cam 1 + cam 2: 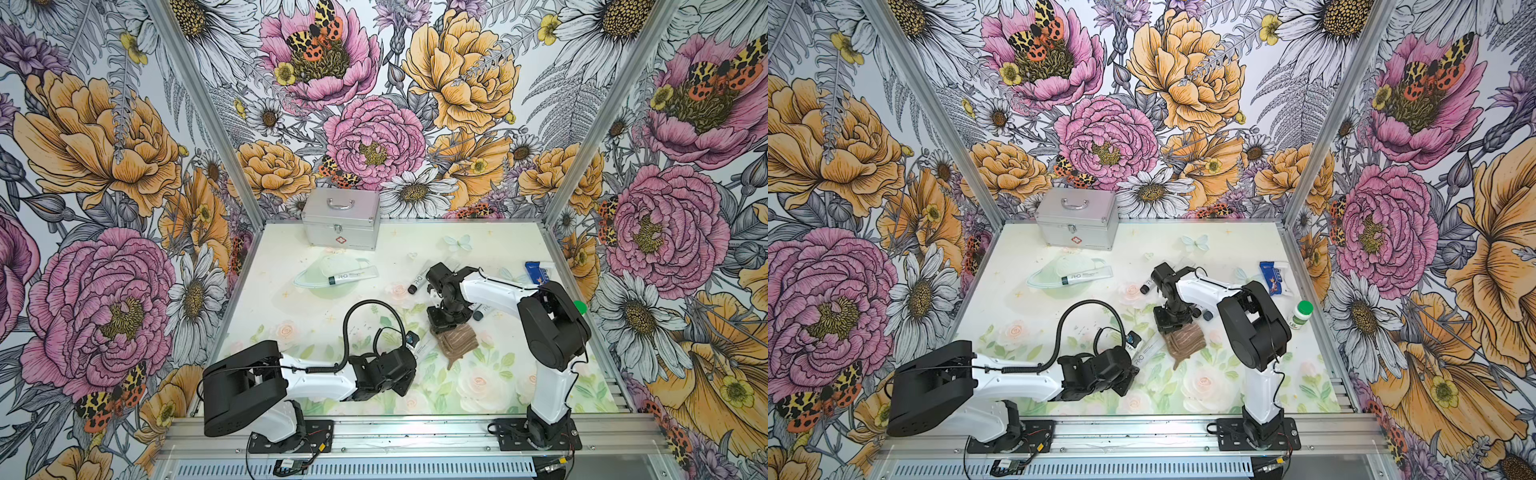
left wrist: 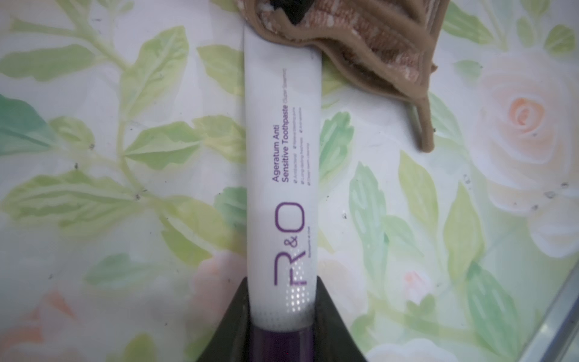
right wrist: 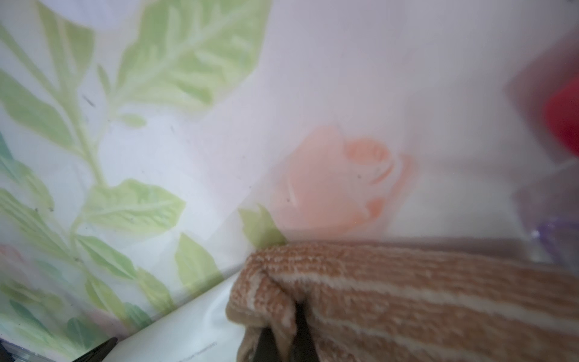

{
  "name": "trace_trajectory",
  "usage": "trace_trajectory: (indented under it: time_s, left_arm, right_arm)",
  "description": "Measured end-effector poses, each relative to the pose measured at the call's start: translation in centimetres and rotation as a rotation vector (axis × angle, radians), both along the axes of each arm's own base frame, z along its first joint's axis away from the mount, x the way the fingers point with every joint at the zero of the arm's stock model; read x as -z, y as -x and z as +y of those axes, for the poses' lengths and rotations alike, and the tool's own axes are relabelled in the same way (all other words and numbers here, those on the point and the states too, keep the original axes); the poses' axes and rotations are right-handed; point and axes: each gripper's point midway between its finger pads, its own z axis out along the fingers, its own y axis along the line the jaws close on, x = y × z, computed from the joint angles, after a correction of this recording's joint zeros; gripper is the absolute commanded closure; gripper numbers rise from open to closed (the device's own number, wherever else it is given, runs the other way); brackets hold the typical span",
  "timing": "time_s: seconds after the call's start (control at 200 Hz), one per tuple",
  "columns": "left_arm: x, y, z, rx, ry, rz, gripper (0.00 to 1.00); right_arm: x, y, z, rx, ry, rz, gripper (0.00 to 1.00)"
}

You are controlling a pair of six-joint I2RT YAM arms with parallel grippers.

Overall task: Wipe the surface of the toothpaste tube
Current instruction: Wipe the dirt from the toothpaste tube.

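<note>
Toothpaste tube (image 2: 282,141), clamped by left gripper (image 2: 282,313), pokes under cloth (image 2: 376,40) pinched by right gripper (image 3: 283,341).

The toothpaste tube (image 2: 282,141) is smooth, faintly glossy white plastic; the cloth (image 3: 423,291) is ribbed, nubby brown terry; the case (image 1: 340,224) is brushed metal.

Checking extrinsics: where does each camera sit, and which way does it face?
Top views: high over the base rail, looking down and back at the table; left arm and right arm show whole.
Left wrist: on the left arm, looking along the toothpaste tube clamped in the left gripper; its fingers show.
Right wrist: on the right arm, close over the brown cloth pinched in the right gripper; fingertips show.
Shared: both wrist views catch cloth overlapping the tube's end.
</note>
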Motion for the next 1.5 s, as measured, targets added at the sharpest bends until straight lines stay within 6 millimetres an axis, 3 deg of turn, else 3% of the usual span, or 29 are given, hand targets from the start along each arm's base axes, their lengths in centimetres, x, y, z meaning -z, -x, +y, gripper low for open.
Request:
trace_trajectory:
  time_s: [0.275,0.585,0.826,1.121,1.501]
  left_arm:
    - [0.1,0.1,0.1,0.0,-0.005,0.002,0.76]
    - [0.1,0.1,0.2,0.0,-0.007,0.003,0.76]
    - [0.1,0.1,0.1,0.0,-0.004,0.002,0.76]
    - [0.0,0.0,0.0,0.0,0.005,-0.001,0.76]
    - [0.1,0.0,0.1,0.0,0.001,0.003,0.76]
  right_arm:
    - [-0.2,0.7,1.1,-0.046,0.041,-0.039,1.0]
    - [-1.4,4.6,4.5,-0.111,-0.054,-0.019,1.0]
    - [-1.0,3.7,3.7,-0.075,-0.077,0.014,1.0]
    - [0.1,0.0,0.7,-0.01,-0.021,-0.018,1.0]
    - [-0.2,1.0,1.6,-0.046,-0.021,-0.051,1.0]
